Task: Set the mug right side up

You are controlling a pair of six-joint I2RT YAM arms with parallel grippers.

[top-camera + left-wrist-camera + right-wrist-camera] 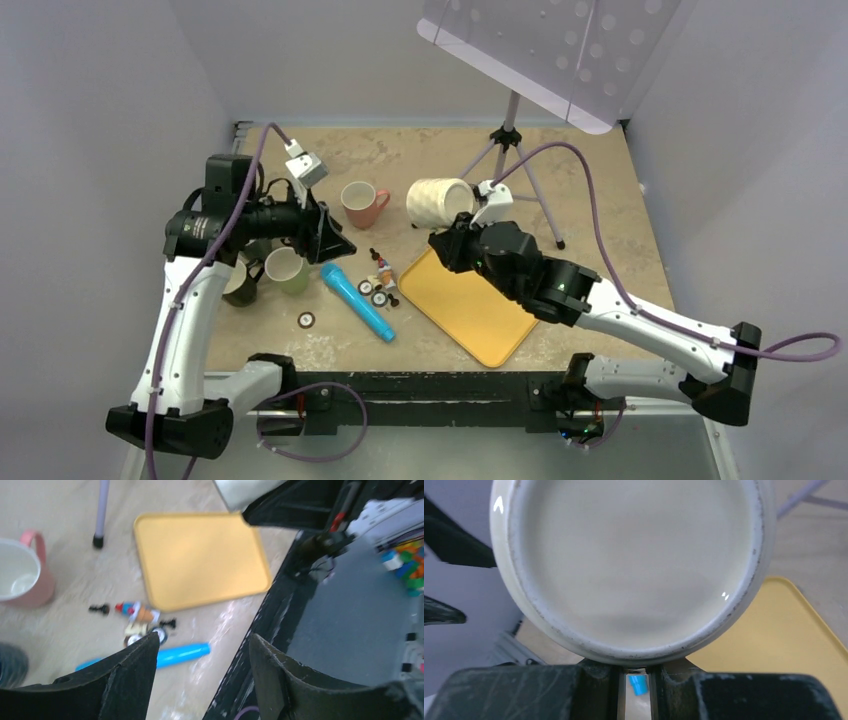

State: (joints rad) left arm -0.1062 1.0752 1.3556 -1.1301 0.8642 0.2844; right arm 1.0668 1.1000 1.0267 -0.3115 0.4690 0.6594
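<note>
The right tool [634, 672] is pinching the cream mug [437, 203] by its handle, visible only wrist-side; the left tool [203, 642] is hanging released.

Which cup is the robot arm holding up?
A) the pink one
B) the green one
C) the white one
C: the right gripper has its jaws clamped on the white mug, while the pink mug and green mug sit on the table.
</note>
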